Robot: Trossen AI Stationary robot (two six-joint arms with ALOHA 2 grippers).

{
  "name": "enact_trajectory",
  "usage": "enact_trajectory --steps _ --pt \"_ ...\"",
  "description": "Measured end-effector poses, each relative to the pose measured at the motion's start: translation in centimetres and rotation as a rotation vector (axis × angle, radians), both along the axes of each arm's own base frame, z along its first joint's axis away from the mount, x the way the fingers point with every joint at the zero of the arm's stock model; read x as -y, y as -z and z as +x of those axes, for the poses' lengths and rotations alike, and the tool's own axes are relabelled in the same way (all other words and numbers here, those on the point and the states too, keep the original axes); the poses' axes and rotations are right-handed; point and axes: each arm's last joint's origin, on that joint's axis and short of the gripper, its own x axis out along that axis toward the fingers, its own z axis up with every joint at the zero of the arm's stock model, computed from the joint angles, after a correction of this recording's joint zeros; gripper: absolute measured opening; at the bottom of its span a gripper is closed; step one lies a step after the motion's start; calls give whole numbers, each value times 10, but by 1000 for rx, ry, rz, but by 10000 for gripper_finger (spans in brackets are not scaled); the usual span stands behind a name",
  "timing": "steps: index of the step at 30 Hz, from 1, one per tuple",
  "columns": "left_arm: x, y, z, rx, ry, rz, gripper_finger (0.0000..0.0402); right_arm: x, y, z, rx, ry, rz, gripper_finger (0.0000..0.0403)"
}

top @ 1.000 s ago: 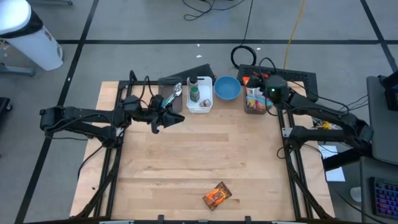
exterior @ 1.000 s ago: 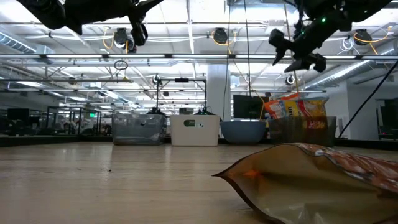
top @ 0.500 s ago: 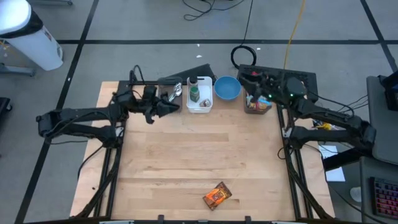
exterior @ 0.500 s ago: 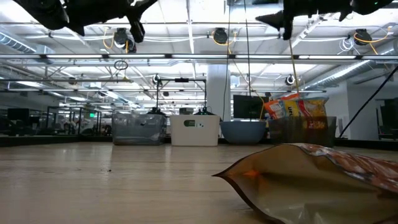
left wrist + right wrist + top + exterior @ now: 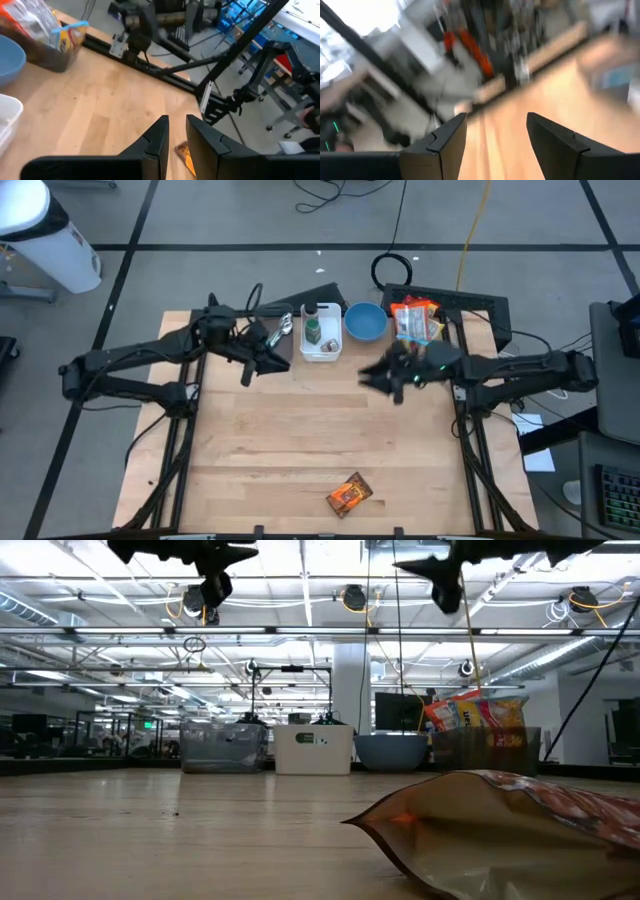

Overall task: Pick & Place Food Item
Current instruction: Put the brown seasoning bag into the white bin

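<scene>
Right end effector (image 5: pixel 385 378) swung from snack bin (image 5: pixel 414 348) out over worktop (image 5: pixel 300 440), fingers spread wide and empty, left end effector (image 5: pixel 262 361) narrow, empty, orange packet (image 5: pixel 349 495) at front edge

Left pincer (image 5: pixel 262 365) raised, fingers narrowly parted, empty; right pincer (image 5: pixel 375 377) raised, fingers wide apart, empty

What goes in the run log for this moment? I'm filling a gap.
left gripper: raised by bins, empty | right gripper: open, empty, mid-table | snack packet: front edge, untouched

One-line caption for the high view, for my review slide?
Both arms raised over the wooden table: right gripper open mid-table, left gripper near the bins, snack packet untouched at front edge.
</scene>
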Motion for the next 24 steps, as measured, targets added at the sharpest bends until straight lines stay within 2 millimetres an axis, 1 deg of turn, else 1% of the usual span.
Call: enact_trajectory --steps 4,8,12,16,19,21,23,24 --pt "8 -4 1 -12 25 -39 72 -22 28 11 -223 -149 85 201" --pt "20 -2 5 -44 47 -96 72 -42 52 14 -413 -308 146 201" --pt "34 1 11 -76 5 -117 72 -57 70 11 -465 -452 168 201" --pt "50 4 19 -105 -68 -176 72 -66 95 -1 -532 -565 242 201" --pt "63 6 24 -112 -94 -240 72 -71 116 -12 -521 -653 320 201" --pt "71 1 32 -57 -100 -278 72 -72 130 -21 -495 -650 362 201" --pt "78 4 35 -52 -109 -314 72 -72 142 -29 -467 -604 410 201" --pt "82 3 40 -21 -113 -334 72 -71 147 -33 -463 -575 435 201"
